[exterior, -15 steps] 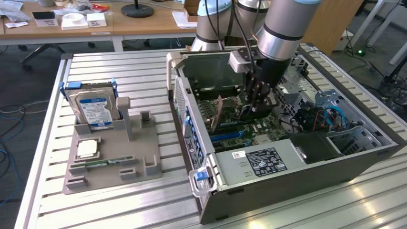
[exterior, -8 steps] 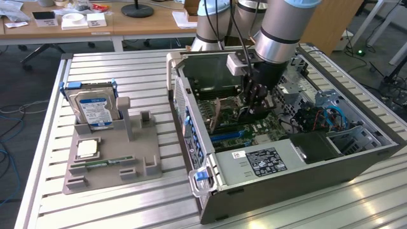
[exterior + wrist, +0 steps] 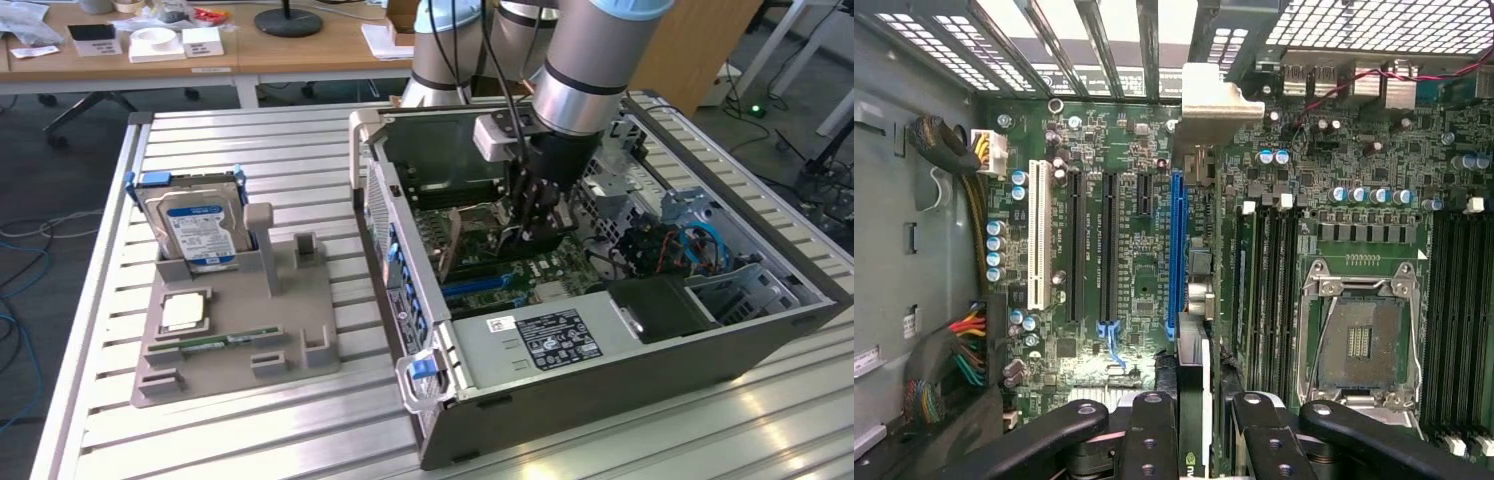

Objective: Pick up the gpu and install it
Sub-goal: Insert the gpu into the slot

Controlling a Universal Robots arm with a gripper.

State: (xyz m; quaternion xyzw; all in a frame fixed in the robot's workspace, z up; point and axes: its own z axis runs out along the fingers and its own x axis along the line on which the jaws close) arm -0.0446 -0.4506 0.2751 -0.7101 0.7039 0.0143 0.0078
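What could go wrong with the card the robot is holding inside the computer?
The gpu in the hand hangs just beside the blue slot, not clearly over it, so it might press onto the board instead. Its silver bracket is close to the case's rear bars and could catch there.

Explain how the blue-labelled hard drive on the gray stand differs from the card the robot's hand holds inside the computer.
The hard drive sits in the gray stand outside the computer case; the gpu is inside the case, over the motherboard. The hard drive is untouched; the hand grips the gpu. The hard drive is a thick silver block; the gpu is a thin card. Both stand on edge.
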